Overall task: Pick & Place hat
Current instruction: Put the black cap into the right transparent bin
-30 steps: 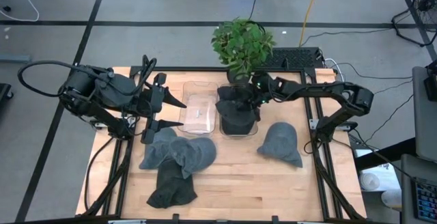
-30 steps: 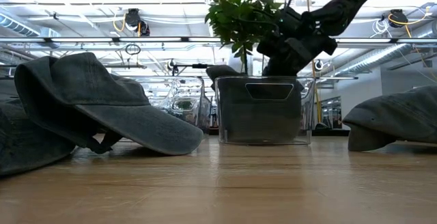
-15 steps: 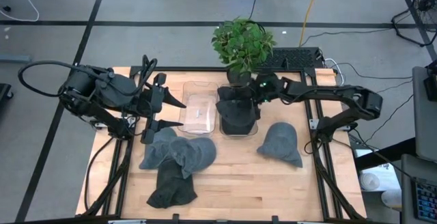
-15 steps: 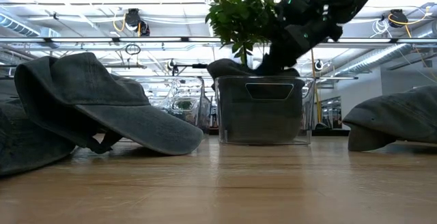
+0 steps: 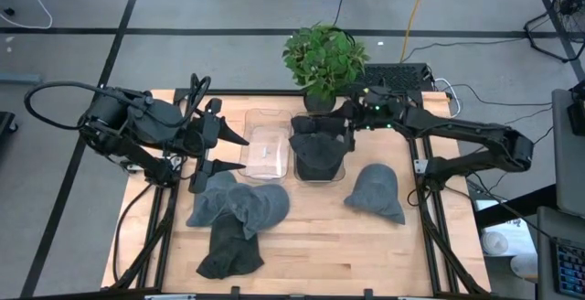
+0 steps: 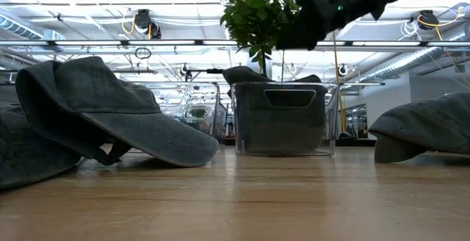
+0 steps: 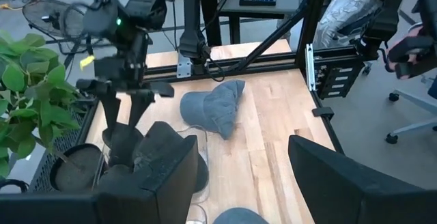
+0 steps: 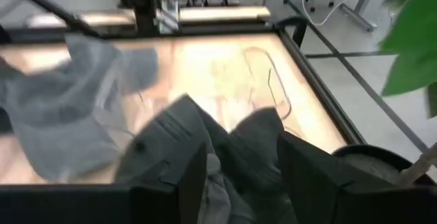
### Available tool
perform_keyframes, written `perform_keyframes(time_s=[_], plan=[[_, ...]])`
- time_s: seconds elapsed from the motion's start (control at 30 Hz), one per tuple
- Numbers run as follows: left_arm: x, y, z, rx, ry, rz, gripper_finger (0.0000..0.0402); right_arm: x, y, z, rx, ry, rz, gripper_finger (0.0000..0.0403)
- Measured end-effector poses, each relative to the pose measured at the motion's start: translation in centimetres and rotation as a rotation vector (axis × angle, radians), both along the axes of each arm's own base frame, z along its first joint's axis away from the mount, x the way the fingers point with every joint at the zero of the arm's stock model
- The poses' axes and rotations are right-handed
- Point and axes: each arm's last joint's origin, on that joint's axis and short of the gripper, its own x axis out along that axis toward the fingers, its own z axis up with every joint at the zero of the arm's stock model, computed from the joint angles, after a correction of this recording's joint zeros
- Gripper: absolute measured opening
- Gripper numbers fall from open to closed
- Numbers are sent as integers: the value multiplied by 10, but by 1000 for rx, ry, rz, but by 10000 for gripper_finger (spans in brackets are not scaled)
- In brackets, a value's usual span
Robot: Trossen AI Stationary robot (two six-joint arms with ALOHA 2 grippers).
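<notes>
I see my right gripper point(image 5: 350, 128) released, fingers apart, just above the dark grey cap point(image 5: 315, 144) in the clear plastic bin point(image 5: 340, 174). My left gripper point(image 5: 239, 151) waits open beside the empty clear bin point(image 5: 265, 153).

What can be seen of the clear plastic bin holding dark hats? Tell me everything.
The clear plastic bin is a straight-walled, see-through tub with a handle cut-out near its rim. It stands upright on the wooden table, beside an empty clear bin and before the potted plant. Dark grey hats fill it, bulging over the rim. The right gripper hovers above, open, not touching.
</notes>
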Motion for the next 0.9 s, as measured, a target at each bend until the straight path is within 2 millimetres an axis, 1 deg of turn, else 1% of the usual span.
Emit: perform_keyframes(time_s=[0.23,0.37,0.6,0.8,0.9], plan=[[0,0,0,-49,4,25,239,-16,15,24,9,-101,-2,165],[0,0,0,-96,9,44,239,-26,19,36,66,-165,-92,165],[0,0,0,-72,7,31,239,-43,29,60,159,-318,-105,164],[0,0,0,-81,7,35,239,-49,42,85,183,-388,-54,160],[0,0,0,-80,7,35,239,-50,50,101,175,-431,-6,160]])
